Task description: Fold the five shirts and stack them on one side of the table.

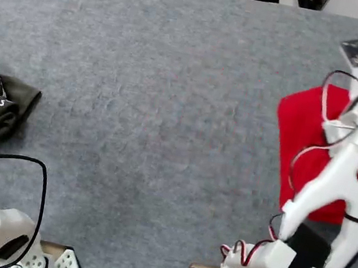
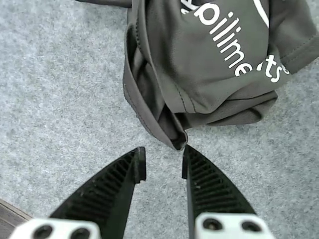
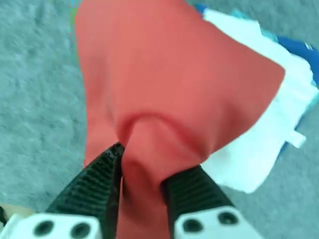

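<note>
Here, the right pincer (image 3: 142,164) clamped the red cloth shirt (image 3: 174,89). The left pincer (image 2: 163,162) gaped narrowly beside the crumpled dark-grey shirt (image 2: 209,64).

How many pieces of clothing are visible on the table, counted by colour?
dark shirt: 1
red shirt: 1
white shirt: 1
blue cloth: 1 (just an edge under the white one)
Total: 4
</note>
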`<state>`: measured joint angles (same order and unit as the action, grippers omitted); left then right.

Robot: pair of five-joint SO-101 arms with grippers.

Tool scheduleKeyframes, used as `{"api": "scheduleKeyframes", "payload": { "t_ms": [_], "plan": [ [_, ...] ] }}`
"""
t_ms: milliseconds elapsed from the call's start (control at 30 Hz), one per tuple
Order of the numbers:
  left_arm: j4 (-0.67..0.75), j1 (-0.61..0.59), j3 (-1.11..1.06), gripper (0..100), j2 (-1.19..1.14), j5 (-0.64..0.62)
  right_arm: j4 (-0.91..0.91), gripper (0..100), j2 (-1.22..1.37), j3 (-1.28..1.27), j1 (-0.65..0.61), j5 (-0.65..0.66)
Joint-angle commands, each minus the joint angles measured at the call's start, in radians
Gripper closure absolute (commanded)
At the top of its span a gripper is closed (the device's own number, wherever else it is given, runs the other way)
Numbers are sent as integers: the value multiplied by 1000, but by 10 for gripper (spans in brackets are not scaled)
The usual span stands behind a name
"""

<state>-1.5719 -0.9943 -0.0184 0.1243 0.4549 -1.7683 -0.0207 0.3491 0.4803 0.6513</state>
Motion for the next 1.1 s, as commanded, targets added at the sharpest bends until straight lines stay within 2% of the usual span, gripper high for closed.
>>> {"api": "scheduleKeyframes", "payload": {
  "t_ms": [0, 467, 700, 767, 967, 1067],
  "plan": [
    [5, 11, 15, 868, 41, 9, 64, 997, -44, 41, 85, 21],
    [5, 3, 15, 868, 41, 9, 264, 997, 246, 50, 197, 14],
    [5, 8, 15, 868, 41, 9, 448, 992, 352, 50, 242, 21],
    [5, 6, 15, 868, 41, 9, 471, 963, 363, 50, 252, 29],
    [5, 6, 15, 868, 41, 9, 480, 755, 367, 51, 286, 46],
    [5, 9, 15, 868, 41, 9, 512, 723, 366, 51, 308, 48]
  ]
}}
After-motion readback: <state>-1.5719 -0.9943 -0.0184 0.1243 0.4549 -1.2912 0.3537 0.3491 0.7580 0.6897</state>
